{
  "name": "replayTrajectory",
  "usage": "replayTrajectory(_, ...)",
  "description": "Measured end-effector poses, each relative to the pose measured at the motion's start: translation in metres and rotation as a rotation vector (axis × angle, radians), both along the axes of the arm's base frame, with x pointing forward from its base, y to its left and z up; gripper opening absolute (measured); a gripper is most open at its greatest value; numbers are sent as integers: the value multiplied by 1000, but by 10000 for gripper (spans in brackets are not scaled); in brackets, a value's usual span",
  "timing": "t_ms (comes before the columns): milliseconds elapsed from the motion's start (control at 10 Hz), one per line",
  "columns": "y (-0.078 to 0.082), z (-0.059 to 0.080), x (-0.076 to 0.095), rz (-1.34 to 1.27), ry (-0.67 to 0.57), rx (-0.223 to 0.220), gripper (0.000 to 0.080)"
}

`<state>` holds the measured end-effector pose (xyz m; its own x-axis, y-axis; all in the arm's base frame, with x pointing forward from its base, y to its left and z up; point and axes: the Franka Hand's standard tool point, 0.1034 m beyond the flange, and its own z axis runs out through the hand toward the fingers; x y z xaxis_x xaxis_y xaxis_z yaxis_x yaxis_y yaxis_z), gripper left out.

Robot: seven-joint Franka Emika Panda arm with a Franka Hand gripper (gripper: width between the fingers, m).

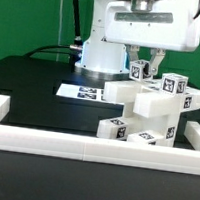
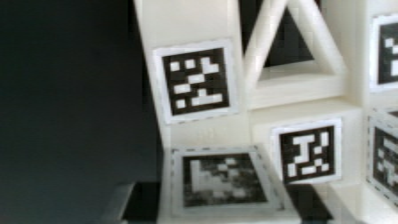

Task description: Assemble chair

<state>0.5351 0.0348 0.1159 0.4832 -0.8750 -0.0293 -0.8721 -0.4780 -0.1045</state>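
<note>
Right of centre in the exterior view, the partly built chair [image 1: 152, 114] stands on the black table [image 1: 27, 100] against the white border frame [image 1: 93, 148]. The pincer [image 1: 144, 65] is closed on a small block, seemingly seating it; next it needs turning, to screw it in

arm [image 1: 99, 48]: white, rounded casing | pincer [image 1: 143, 61]: grey fingers | black cable at base
</note>
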Motion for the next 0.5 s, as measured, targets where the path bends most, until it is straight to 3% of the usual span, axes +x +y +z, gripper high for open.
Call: replayTrajectory(500,4,0,0,-243,18,34,284)
